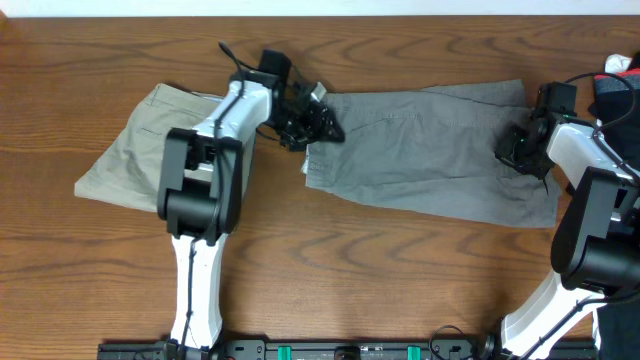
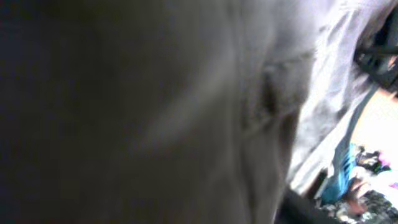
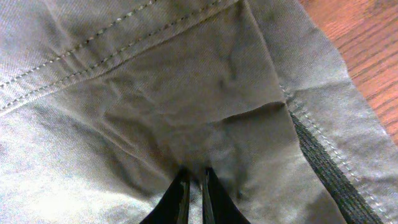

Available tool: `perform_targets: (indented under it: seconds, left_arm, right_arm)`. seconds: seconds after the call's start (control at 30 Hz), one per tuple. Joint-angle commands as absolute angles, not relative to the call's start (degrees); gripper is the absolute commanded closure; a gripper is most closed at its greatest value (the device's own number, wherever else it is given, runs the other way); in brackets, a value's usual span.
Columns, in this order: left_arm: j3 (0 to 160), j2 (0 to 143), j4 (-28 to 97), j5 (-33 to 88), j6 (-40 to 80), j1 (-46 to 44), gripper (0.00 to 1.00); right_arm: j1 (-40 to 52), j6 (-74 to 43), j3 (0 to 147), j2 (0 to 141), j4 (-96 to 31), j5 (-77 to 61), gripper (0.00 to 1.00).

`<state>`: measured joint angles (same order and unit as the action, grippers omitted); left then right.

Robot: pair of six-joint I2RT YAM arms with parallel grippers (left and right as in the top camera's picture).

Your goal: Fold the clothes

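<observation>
- Left gripper (image 1: 312,122) sits at the left end of the grey trousers (image 1: 430,150), just right of the khaki trousers (image 1: 128,152). I cannot tell whether its jaws are spread, as its camera shows only blurred grey cloth.
- From there the grey pair lies flat across the table (image 1: 350,270), centre to right.
- Right gripper (image 3: 194,183) pinches a pucker of cloth at their right end, fingers pressed together.

trousers (image 1: 125,155) left, second trousers (image 1: 430,155) right, on table (image 1: 400,285)
</observation>
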<state>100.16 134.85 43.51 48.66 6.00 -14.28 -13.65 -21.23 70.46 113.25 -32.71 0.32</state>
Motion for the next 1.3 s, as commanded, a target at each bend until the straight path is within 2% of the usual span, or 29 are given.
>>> perform_targets:
  seconds: [0.0,0.1,0.3,0.63,0.93,1.03,1.27]
  left_arm:
    - [98.5,138.8,44.0,44.3,5.0,-14.7,0.65]
    - [98.8,138.6,44.4,44.4,5.0,-14.2,0.79]
    - [101.5,136.5,50.2,43.1,5.0,-12.2,0.88]
    - [109.9,121.3,64.3,21.7,1.0,-11.2,0.89]
    - [126.3,117.0,75.1,13.3,-2.0,-14.4,0.89]
    - [129.0,117.0,76.0,7.4,-1.9,-17.3,0.88]
    - [129.0,118.8,73.5,3.0,0.9,-22.9,0.88]
  right_arm:
    - [-14.2,-20.5,67.6,118.0,-33.7,2.5,0.91]
    - [-14.2,-20.5,67.6,118.0,-33.8,2.5,0.91]
    - [-14.2,-20.5,67.7,117.9,-34.8,2.5,0.92]
    - [-14.2,-18.8,67.7,110.8,-37.3,0.3,0.9]
    - [-14.2,-18.2,67.7,101.2,-37.2,-4.6,0.87]
    - [-14.2,-18.2,67.7,99.8,-37.3,-5.0,0.87]
    - [-14.0,-18.2,67.7,99.7,-37.3,-8.0,0.87]
